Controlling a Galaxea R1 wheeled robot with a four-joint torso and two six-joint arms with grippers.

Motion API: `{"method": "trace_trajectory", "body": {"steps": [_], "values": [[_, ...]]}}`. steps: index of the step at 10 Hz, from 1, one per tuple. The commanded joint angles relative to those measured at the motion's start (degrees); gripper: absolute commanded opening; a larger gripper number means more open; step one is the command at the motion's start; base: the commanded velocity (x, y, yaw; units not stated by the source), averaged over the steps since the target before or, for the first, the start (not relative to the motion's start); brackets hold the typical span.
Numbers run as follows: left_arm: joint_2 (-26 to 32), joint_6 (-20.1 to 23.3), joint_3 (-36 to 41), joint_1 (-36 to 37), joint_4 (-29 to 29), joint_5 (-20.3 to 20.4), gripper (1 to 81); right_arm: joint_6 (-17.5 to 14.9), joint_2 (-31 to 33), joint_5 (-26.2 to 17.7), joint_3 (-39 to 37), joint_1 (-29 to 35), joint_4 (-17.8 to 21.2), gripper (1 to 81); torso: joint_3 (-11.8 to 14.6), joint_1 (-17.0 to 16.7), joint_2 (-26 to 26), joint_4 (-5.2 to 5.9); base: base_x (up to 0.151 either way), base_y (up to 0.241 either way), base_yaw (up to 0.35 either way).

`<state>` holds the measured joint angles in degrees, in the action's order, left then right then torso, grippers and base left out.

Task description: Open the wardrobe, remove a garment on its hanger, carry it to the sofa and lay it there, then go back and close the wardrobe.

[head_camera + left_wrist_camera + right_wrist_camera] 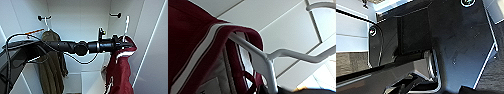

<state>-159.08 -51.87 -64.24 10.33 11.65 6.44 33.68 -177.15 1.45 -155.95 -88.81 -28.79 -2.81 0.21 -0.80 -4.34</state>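
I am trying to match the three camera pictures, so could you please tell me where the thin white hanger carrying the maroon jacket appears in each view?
Head view: the thin white hanger rises at upper right, above the maroon jacket, at the left arm's tip.
Left wrist view: the hanger crosses the middle, its shoulder tucked under the jacket's collar.
Right wrist view: I cannot find it among the dark robot parts.
Shared landmark: the maroon jacket with its white stripe.

A home's white wardrobe interior (wall hooks, hung jackets on hangers)
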Motion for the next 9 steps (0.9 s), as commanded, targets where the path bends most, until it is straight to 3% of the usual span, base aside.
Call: {"method": "trace_trajectory", "body": {"steps": [1, 9], "values": [[-1.34, 1.33, -1.24, 8.70, -2.43, 5.60, 1.0, -0.20, -0.59, -2.68, 0.66, 2.09, 0.05, 81.1, 0.00, -0.02, -0.02, 0.00, -0.106, 0.000, 0.000], [1.39, 1.25, 0.17, 7.03, -3.48, 5.78, 1.0, -0.20, -0.59, -2.68, 0.66, 1.83, 0.14, 81.1, 0.00, -0.09, -0.02, 0.00, -0.108, 0.000, 0.000]]}}
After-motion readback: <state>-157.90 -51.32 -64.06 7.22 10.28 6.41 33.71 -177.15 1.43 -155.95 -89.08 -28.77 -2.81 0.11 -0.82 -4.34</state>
